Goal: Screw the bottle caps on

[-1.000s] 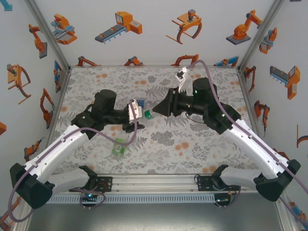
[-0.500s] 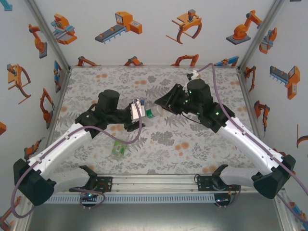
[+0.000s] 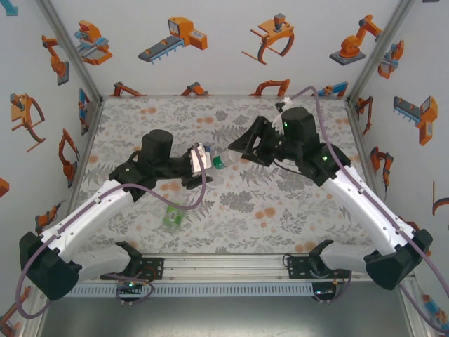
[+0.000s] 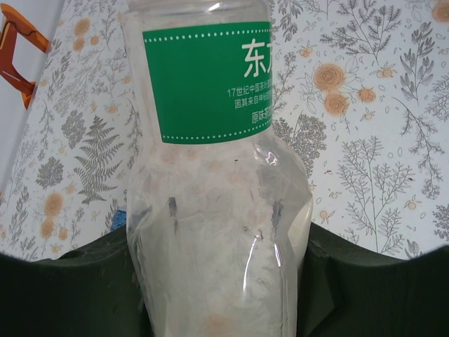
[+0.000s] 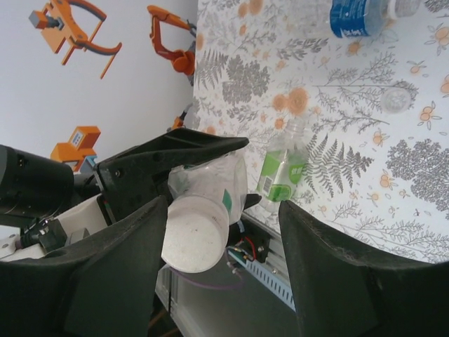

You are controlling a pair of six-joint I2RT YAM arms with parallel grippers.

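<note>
The bottle (image 4: 210, 210) carries a green label (image 4: 207, 81) printed in white Chinese. At the label's upper right stands one large character, 东, with the next cut off by the bottle's curve. Below it run three small lines, the first beginning with 17; the rest is too fine to read surely. Print on the blue label (image 5: 354, 17) and the green-and-white label (image 5: 280, 179) is too small to read.

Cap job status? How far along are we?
Still under way: white cap sits on the green-labelled bottle; tightness unclear. In hand: left tool shut on that bottle, right tool open around the cap. Left: blue-labelled bottle and slim bottle lie on the table, seemingly uncapped, loose cap nearby.
</note>
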